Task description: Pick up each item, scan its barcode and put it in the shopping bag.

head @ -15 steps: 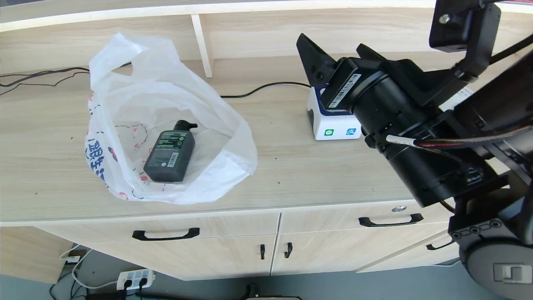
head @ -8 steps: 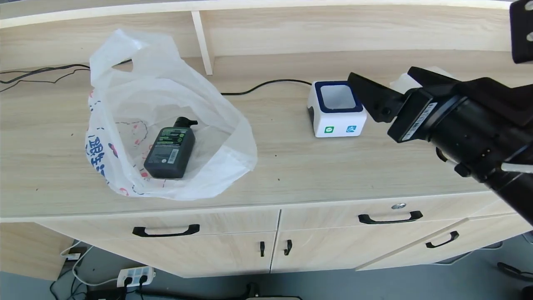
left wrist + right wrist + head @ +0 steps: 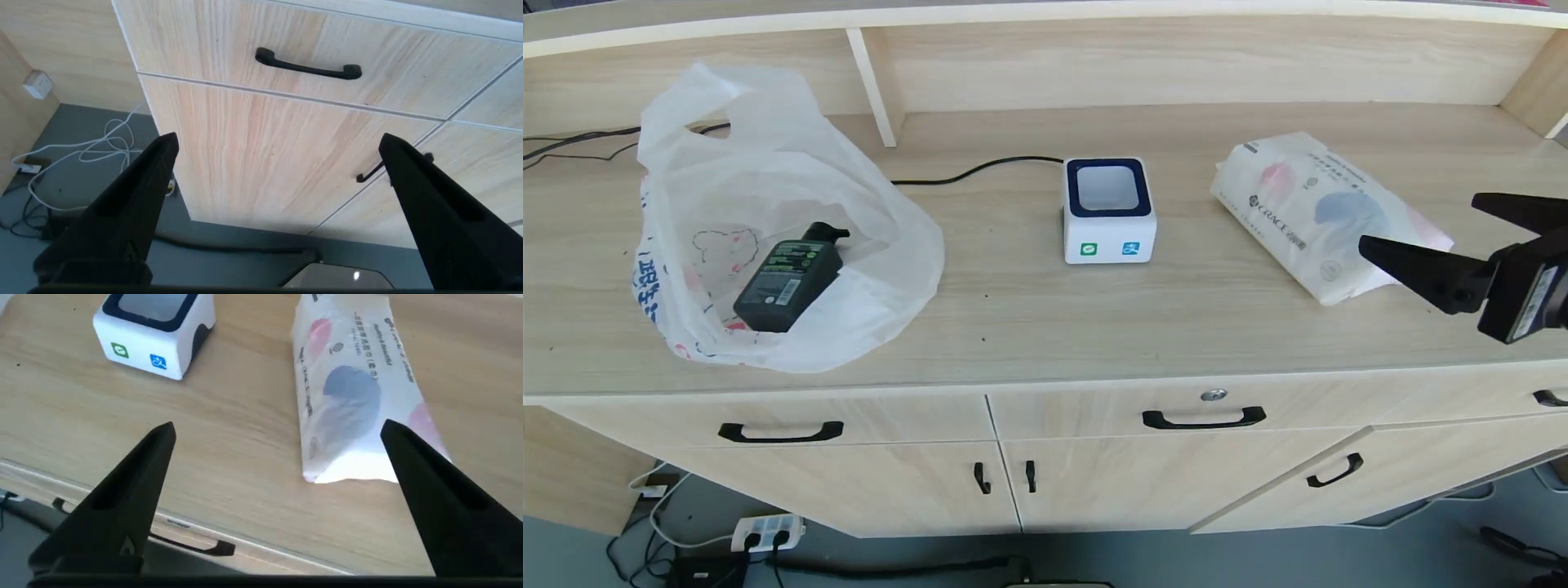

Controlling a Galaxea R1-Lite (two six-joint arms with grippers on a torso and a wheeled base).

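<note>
White packet [image 3: 1319,214] flat on counter [image 3: 1029,318] | right gripper [image 3: 1419,220] wide, empty, just beside its near end, seemingly apart

Thin plastic shopping bag [image 3: 792,163], matt wood-grain counter [image 3: 1094,318], seemingly glossy-wrapped pack [image 3: 1311,214]

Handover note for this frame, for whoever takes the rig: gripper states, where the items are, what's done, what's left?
Left gripper: open, empty, low in front of the cabinet drawers.
Right gripper: open, empty, facing the white pack.
Done: black bottle lies inside the shopping bag.
Left: the white pack lies on the counter, right of the scanner; pick, scan, bag.
</note>
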